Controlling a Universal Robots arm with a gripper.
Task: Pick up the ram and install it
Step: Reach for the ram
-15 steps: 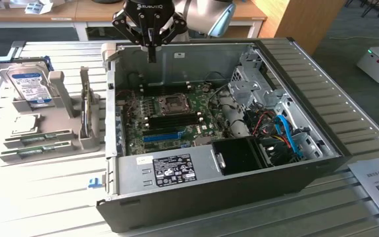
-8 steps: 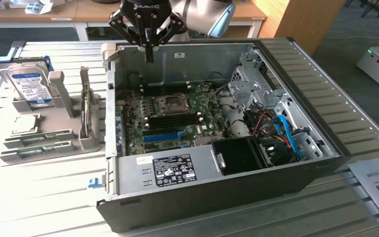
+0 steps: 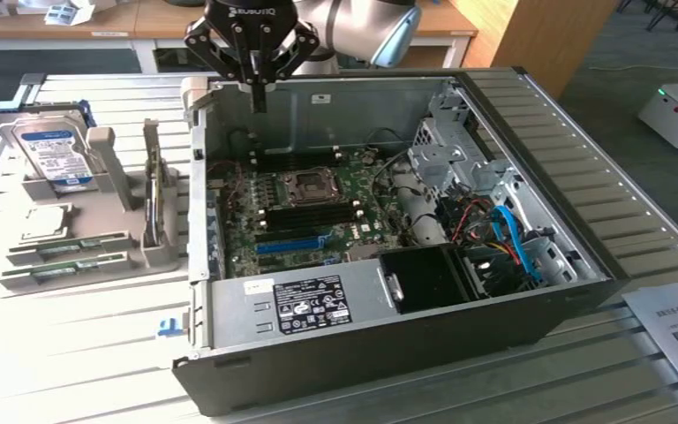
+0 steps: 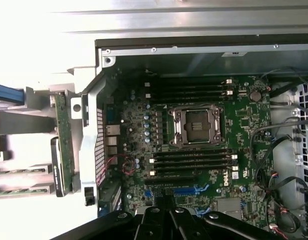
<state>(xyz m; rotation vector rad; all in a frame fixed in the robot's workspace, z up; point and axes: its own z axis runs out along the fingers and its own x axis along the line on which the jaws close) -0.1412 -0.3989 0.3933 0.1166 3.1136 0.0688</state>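
Tool (image 3: 259, 99) is clenched with nothing in it, hanging over the back edge of the open case (image 3: 528, 291), at about 11 o'clock of the case in the exterior view. Wrist view has the tool (image 4: 163, 212) above the motherboard (image 4: 139, 135).

Ram (image 3: 71, 245) not picked up: a green stick lying in a grey holder (image 3: 139, 243) on the desk (image 3: 80, 353), at about 9 o'clock of the case, well apart from the tool. A second stick lies just beside it. Same ram (image 4: 21, 171) sits outside the case wall in the wrist view.

Memory slots (image 4: 191, 160) beside the CPU socket (image 4: 196, 125) look empty, so my read is pick and install are both left.

Writing:
- Tool body reads "ROBOTIQ".
- Motherboard has "DELL" printed on it.
- Case sticker (image 3: 310, 300) is too small to read.
- Hard drive (image 3: 56, 150) at 10 o'clock has a blue-white label, unreadable.
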